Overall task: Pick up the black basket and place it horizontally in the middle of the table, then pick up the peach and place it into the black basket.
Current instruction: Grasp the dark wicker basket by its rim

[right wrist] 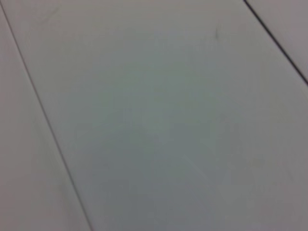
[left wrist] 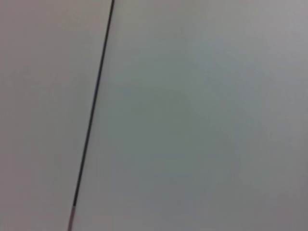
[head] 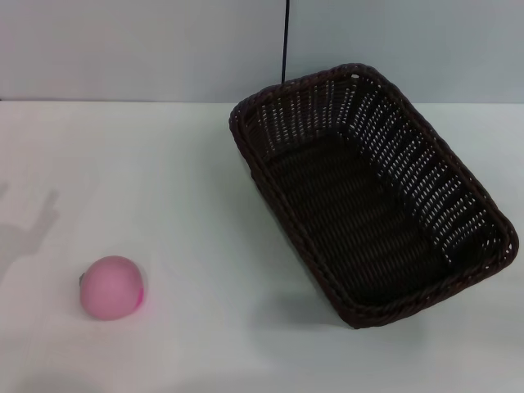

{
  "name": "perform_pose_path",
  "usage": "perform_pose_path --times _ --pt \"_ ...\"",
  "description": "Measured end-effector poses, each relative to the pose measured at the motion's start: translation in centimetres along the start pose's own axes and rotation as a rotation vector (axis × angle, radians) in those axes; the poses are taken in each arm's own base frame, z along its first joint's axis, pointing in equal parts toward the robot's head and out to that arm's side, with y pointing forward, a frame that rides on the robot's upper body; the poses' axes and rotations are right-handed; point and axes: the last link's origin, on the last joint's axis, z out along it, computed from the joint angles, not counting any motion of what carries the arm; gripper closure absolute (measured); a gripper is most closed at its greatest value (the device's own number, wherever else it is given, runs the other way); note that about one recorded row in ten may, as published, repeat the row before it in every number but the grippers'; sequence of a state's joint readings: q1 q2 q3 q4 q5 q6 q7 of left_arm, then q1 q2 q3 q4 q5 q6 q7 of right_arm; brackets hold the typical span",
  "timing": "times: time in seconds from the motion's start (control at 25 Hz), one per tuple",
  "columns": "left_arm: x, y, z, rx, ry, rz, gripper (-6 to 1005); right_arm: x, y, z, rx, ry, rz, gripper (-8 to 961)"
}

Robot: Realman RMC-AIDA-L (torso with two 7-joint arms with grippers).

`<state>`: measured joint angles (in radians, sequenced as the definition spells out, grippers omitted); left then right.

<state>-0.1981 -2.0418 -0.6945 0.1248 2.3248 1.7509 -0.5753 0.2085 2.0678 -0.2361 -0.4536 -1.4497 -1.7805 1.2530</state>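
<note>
while neither gripper appears in the head view, the task looks to be at its very start. the black basket [head: 372, 192] sits on the right half of the table [head: 188, 188], turned at a slant so that its long side runs diagonally from the far middle toward the near right edge; it is not yet lying horizontally in the middle. its inside looks empty. the peach [head: 112, 286] rests on the near left part of the table, well apart from the basket, with its darker magenta patch facing right.

both wrist views show only a plain pale surface crossed by thin dark lines, with no fingers, basket or fruit in them, so both arms seem to be parked away from the work, and the state of either gripper's jaws cannot be told. a faint shadow falls on the table at the far left, though what casts it is out of sight.

judging by how things lie, both steps remain: the basket must be lifted, squared and set at the centre, and then the peach must be carried across and put inside it.
</note>
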Motion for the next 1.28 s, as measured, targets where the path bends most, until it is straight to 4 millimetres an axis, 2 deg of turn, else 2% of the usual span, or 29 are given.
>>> perform_pose_path --times 0.28,0.48,0.68,0.72,0.76,0.88,0.92,0.96,1.0,1.16,1.28 --pt "-0.2 0.3 0.7 -0.001 0.004 0.044 202 -0.7 0.0 -0.4 -0.017 0.046 0.037 199" --pt "-0.3 0.1 0.4 0.031 0.004 0.041 205 -0.8 0.1 -0.1 -0.027 0.044 0.038 199" --pt "-0.4 -0.3 0.7 0.058 0.002 0.04 208 -3.5 -0.3 0.4 -0.054 0.13 0.057 198" --pt "-0.4 -0.3 1.0 0.057 0.001 0.04 209 -5.1 -0.5 0.7 -0.045 0.22 0.081 198" --pt "-0.4 -0.3 1.0 0.057 0.001 0.04 210 -5.1 -0.5 0.7 -0.045 0.22 0.081 198" --pt "-0.4 -0.2 1.2 0.058 0.011 0.034 212 -7.7 -0.6 1.9 -0.007 0.396 0.107 198" --pt "-0.4 -0.1 1.3 0.056 0.017 0.028 212 -9.4 -0.4 3.1 0.05 0.534 0.118 198" --pt "-0.4 -0.1 1.3 0.056 0.017 0.028 213 -10.2 -0.3 3.9 0.082 0.606 0.116 198" --pt "-0.4 0.0 1.3 0.057 0.017 0.027 214 -10.2 -0.3 3.9 0.082 0.606 0.116 198" --pt "-0.4 0.0 1.4 0.055 0.019 0.026 216 -11.8 0.6 7.7 0.154 0.912 0.111 199" --pt "-0.2 0.2 1.3 0.048 0.033 0.024 218 -11.2 0.9 10.5 0.171 1.117 0.126 199"
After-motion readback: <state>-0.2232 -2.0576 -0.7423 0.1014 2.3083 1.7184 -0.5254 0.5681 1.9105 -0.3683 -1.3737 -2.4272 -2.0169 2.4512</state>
